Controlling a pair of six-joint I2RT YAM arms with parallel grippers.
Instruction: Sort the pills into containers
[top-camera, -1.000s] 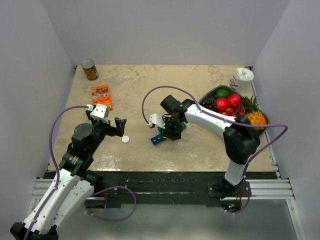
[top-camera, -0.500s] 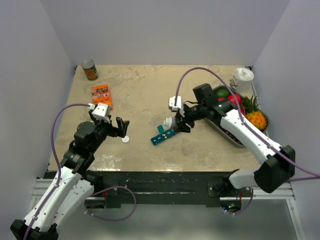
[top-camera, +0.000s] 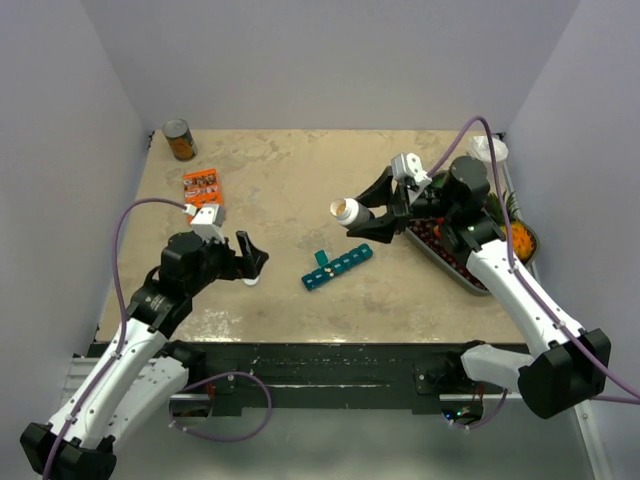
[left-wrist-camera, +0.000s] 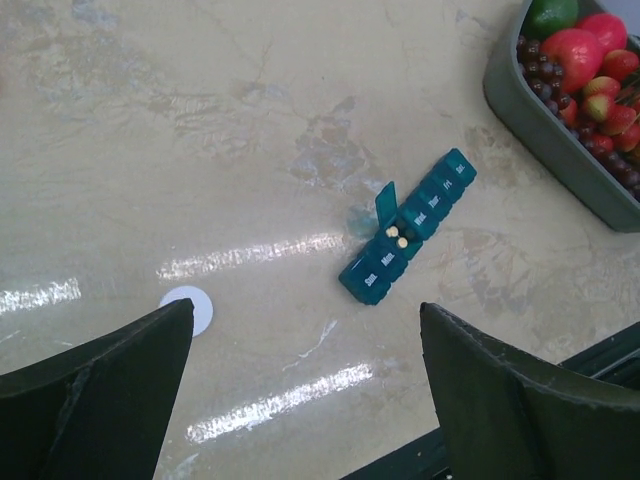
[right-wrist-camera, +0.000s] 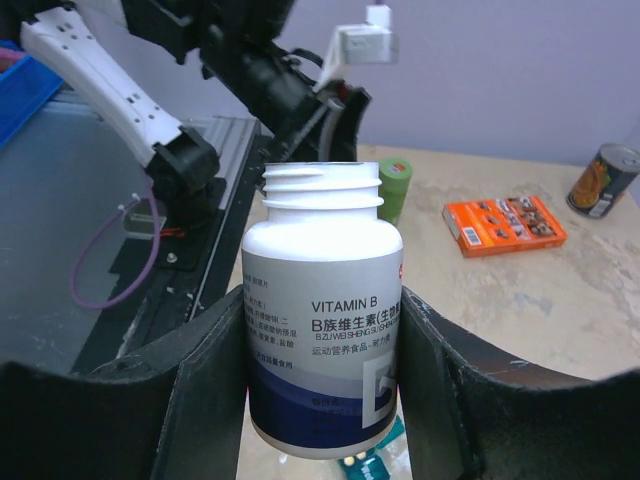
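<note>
Pinching the uncapped vitamin bottle — right fingers; left fingers spread; organiser apparently holds two pills.

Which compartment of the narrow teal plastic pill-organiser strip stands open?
The third compartment from the Sun end, between Mon and Wed: its lid is raised, small yellow pills inside.

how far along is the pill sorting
Done: the cap is off, lying on the table, and one compartment of the pill organiser stands open with yellow pills inside. In hand: the right tool holds the open vitamin bottle above the table. Left: the other compartments are shut.
</note>
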